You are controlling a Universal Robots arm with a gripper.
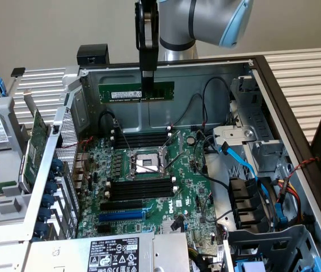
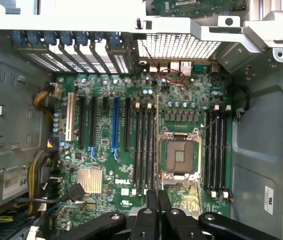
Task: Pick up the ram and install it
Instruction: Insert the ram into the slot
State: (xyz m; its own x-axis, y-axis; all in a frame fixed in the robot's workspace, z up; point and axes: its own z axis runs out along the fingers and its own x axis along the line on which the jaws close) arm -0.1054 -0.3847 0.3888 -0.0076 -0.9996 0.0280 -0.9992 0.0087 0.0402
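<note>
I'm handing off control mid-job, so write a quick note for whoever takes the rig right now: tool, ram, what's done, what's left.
Tool: shut on the ram, gripping it near its middle.
Ram: held level in the air above the open case, over the motherboard.
Done: pickup.
Left: seating. The ram is in no slot yet, and the black memory slots beside the CPU socket look empty.
</note>
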